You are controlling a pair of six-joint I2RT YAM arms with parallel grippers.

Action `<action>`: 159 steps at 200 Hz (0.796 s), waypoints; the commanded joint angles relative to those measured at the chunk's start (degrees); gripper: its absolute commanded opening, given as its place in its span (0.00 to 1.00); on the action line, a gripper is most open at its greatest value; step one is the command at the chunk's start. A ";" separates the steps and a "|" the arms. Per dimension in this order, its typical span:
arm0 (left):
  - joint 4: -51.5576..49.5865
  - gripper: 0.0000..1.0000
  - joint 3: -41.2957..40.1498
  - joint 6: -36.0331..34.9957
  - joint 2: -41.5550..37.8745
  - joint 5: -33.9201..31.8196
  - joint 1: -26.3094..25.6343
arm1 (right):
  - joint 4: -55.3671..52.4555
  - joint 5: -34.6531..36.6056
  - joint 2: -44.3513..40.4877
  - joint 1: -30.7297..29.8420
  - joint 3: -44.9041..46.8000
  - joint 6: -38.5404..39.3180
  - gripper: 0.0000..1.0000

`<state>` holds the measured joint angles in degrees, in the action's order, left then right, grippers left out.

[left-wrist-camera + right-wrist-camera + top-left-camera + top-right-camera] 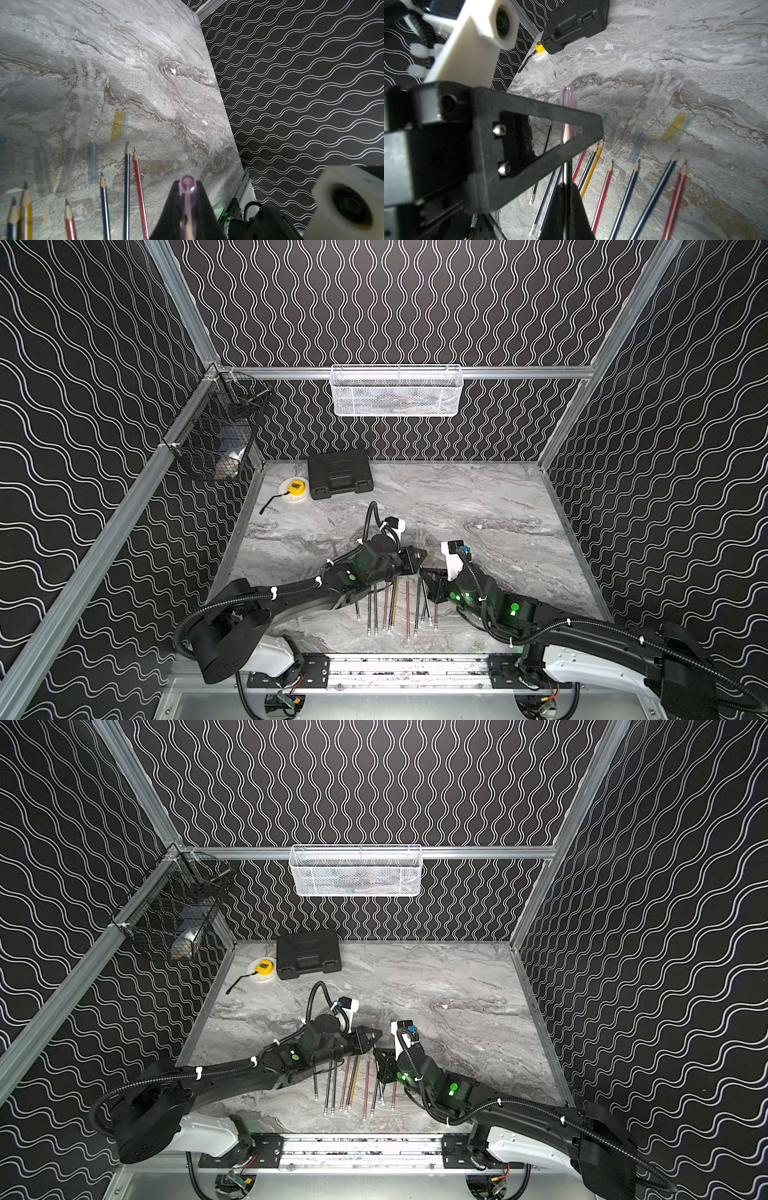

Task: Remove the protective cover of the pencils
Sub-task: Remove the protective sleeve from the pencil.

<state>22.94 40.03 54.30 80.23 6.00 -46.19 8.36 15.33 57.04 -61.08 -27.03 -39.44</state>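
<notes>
Purple cover (187, 184) is sitting over the tip of the held pencil (565, 171), which is hanging well above the tabletop (498, 531), mid-front, btwn the two arms. Left hand (188, 194) is clamping shut on that cover, w/ the rounded end poking out past its fingers. Right hand (566, 188) is pinching shut on the same pencil's shaft just behind. One end is getting anchored so the other can slide straight off along the pencil's axis, which prob. explains the nose-to-nose pose. Wood tip is showing inside the cover, so I'm judging it's not off yet. Below, the rest of the pencils (408, 608) are lying in a rough row nr the front edge, points facing away from the robot. Most points are bare in the wrist views; can't tell if another is capped. Beyond their tips a yellow cover (118, 125) & a blue cover (94, 164) are lying loose, likely dropped there to stay clear of the row. Far back-left, a black case (338, 472) & a tape measure (296, 488) are sitting side by side, not involved.
</notes>
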 commanded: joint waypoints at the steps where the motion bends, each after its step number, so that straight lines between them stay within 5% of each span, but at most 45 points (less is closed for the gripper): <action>1: 1.19 0.12 -0.14 0.67 -0.57 -5.03 1.01 | 0.34 -1.53 0.63 -0.75 -0.56 0.27 0.00; 159: -0.79 0.11 -1.79 -1.39 -3.85 -7.73 3.03 | -1.24 1.86 0.05 -4.65 0.75 -1.40 0.00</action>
<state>21.23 38.83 53.82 77.23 -0.21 -43.35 7.42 15.64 57.25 -65.58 -26.44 -39.75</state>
